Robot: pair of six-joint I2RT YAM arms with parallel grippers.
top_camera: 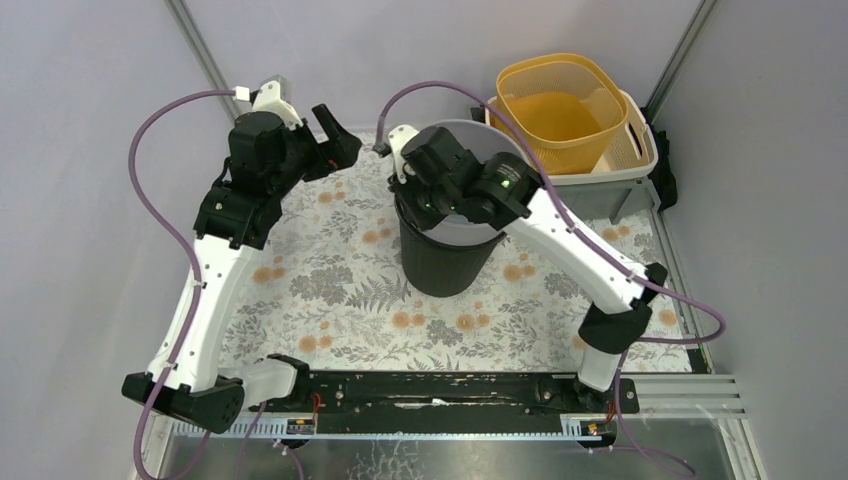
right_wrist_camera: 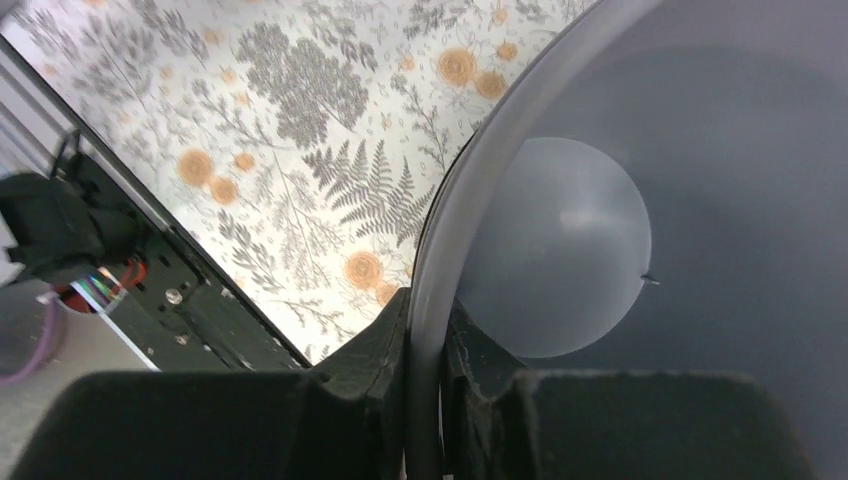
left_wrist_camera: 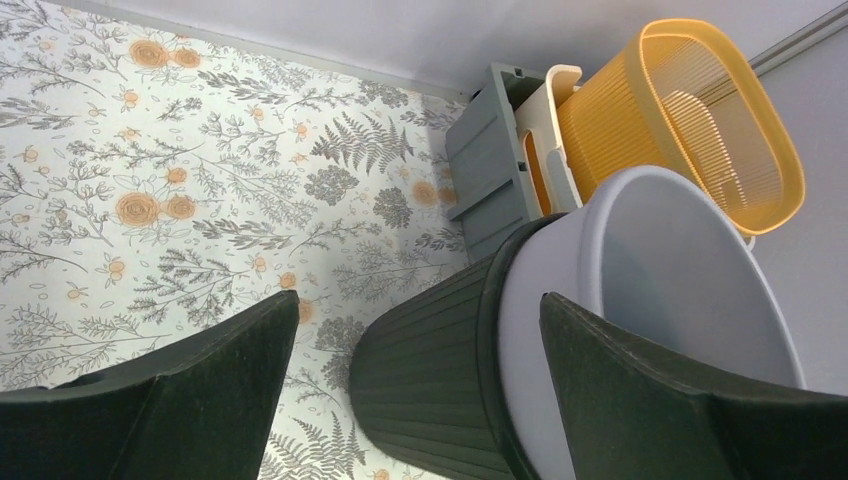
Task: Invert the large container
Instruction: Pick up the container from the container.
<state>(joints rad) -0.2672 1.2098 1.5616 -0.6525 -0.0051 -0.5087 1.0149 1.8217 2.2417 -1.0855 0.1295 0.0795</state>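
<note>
The large container [top_camera: 447, 257] is a dark ribbed bin with a grey inner wall. It stands upright with its mouth up at the middle of the floral mat. My right gripper [top_camera: 416, 201] is shut on the bin's near-left rim, one finger outside and one inside, as the right wrist view shows [right_wrist_camera: 425, 335]; the grey rim [right_wrist_camera: 468, 195] and the round bottom show there. My left gripper [top_camera: 343, 139] is open and empty, raised to the left of the bin at the back. In the left wrist view [left_wrist_camera: 420, 302] the bin [left_wrist_camera: 430, 375] lies between and beyond its fingers, untouched.
A yellow slatted basket [top_camera: 560, 108] sits nested in a white and grey crate [top_camera: 604, 186] at the back right, close behind the bin. The floral mat [top_camera: 330, 285] covers the table. A black rail [top_camera: 430, 390] runs along the near edge. Walls close in at the left, back and right.
</note>
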